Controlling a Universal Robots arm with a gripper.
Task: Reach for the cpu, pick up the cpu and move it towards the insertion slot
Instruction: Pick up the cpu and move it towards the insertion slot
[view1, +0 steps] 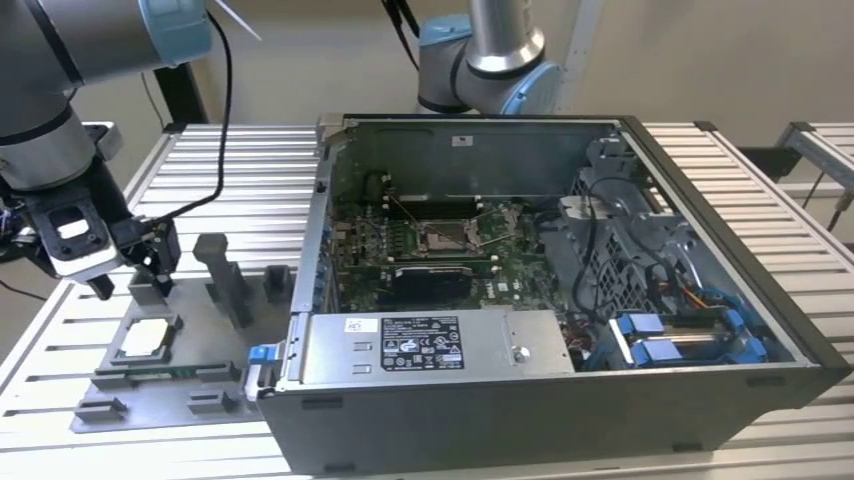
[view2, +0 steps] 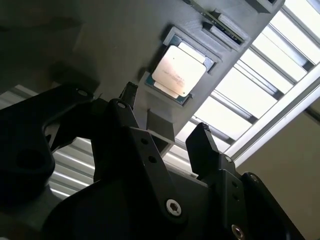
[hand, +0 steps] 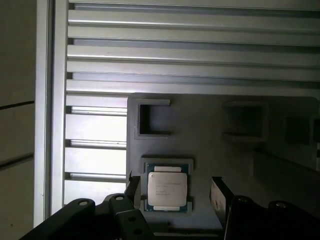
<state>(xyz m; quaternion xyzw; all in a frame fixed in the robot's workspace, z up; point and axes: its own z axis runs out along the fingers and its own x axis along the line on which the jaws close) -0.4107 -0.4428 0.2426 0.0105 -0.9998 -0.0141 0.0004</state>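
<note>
End effector (hand: 175, 186) spread wider than cpu (hand: 167, 187), hovering above

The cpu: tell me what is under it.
The cpu sits in a square pocket of the grey fixture plate, whose rim shows around it. The pocket's floor is covered by the chip and cannot be seen.
</note>
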